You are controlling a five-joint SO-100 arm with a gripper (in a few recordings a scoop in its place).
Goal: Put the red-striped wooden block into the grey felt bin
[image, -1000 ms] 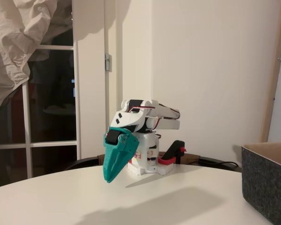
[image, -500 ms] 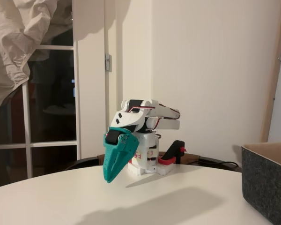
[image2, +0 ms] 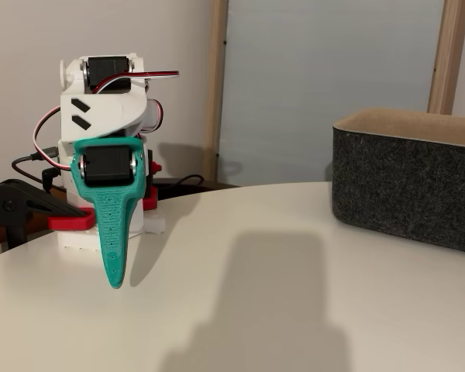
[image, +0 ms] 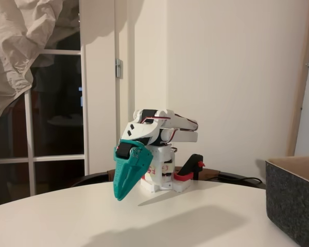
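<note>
Near the bench's (image: 195, 221) back edge, the folded arm points its teal gripper (image: 119, 194) downward, closed and empty, tip well above the surface. Bin (image2: 407, 190) stands well apart at the right edge.

We see an arm (image: 162, 128) built of white plastic segments with rounded, shell-like covers; black servo blocks sit set into the joints, one showing as a dark square at the top (image2: 107, 70); the hand (image: 124, 177) is teal green, a long tapering blade shape with a black motor framed in its wide upper end (image2: 108, 164); thin red, black and white cables loop from the shoulder down the side (image2: 46, 132); two black slanted slots mark the white upper casing (image2: 81, 112); the base is white with faint red lettering (image: 153, 170); a black-handled, red-jawed clamp (image: 191, 170) grips the base at the counter's far edge.
</note>
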